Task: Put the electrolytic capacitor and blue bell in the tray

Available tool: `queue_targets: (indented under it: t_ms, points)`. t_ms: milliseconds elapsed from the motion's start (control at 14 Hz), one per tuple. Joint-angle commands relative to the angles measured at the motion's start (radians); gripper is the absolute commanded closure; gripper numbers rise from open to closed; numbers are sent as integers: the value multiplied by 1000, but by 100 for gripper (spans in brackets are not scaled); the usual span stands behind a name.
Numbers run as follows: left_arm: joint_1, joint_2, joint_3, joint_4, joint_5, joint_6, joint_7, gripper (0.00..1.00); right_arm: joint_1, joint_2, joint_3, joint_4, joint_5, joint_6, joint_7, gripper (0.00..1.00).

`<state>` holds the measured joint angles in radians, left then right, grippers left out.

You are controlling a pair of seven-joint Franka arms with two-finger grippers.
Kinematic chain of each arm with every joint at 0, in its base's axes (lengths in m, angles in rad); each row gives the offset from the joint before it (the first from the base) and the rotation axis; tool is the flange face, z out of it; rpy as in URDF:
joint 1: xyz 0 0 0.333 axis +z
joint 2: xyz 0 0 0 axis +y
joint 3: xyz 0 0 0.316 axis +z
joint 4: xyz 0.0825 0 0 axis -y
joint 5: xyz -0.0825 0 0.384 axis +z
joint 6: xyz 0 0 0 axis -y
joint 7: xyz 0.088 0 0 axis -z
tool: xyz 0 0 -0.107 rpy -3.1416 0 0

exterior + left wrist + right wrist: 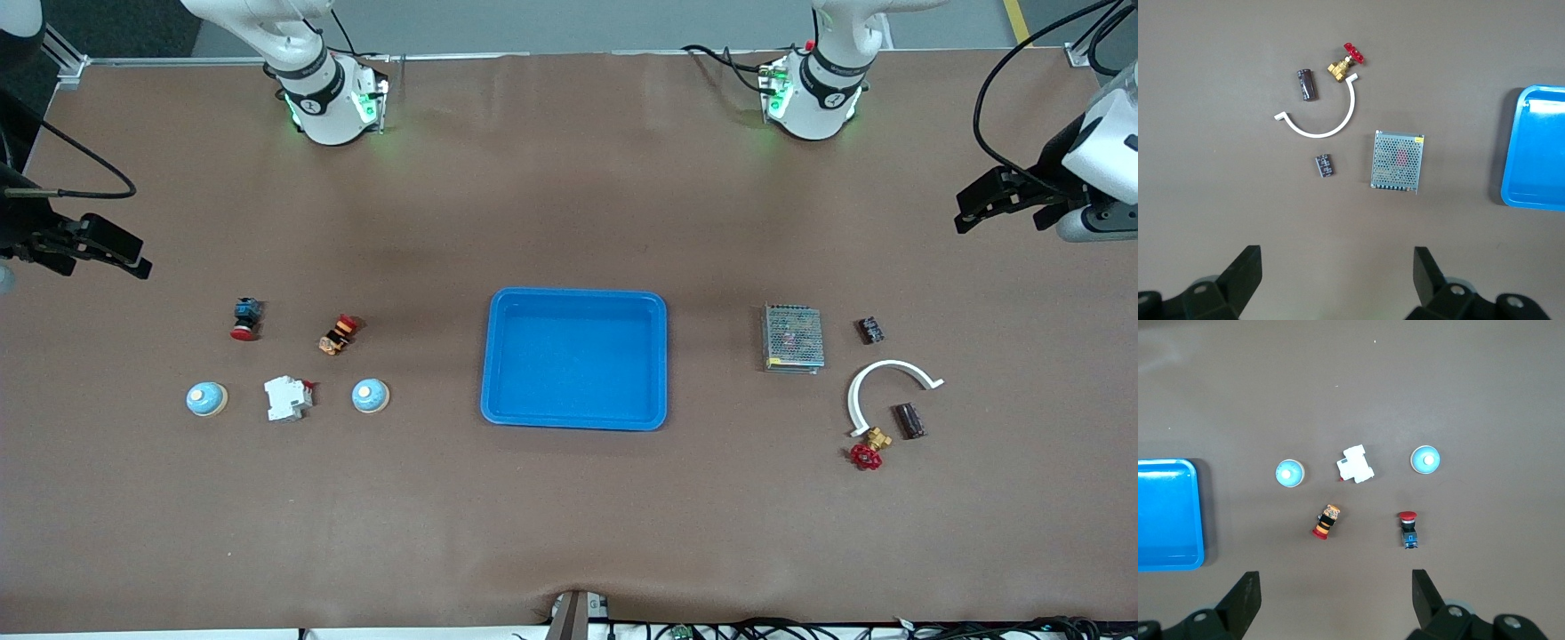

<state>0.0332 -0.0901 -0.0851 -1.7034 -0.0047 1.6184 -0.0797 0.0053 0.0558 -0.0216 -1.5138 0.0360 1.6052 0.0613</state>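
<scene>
The bright blue tray (487, 357) lies mid-table; its edge shows as tray (1531, 147) and tray (1165, 513) in the wrist views. A dark cylindrical capacitor (909, 420) (1307, 85) lies toward the left arm's end. Two blue bells sit toward the right arm's end: one bell (370, 396) (1290, 473) closer to the tray, the other bell (206, 399) (1425, 460) farther out. My left gripper (966, 213) (1337, 267) hangs open and empty over its end of the table. My right gripper (124, 251) (1337, 587) hangs open and empty over the other end.
Near the capacitor are a grey mesh box (792, 338), a white curved strip (889, 378), a brass valve with a red handle (869, 449) and a small black component (870, 330). Near the bells are a white breaker (287, 397), a red-capped switch (246, 318) and an orange-black part (338, 334).
</scene>
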Motion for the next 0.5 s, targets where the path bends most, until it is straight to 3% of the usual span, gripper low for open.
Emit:
queue_targets:
  t_ms: [0, 429]
  points:
    - [5, -5, 1, -2, -18, 8, 17, 0, -18, -24, 11, -22, 5, 4, -12, 0]
    - [7, -3, 2, -1, -18, 8, 17, 0, -10, -24, 12, -22, -42, 4, -12, 0]
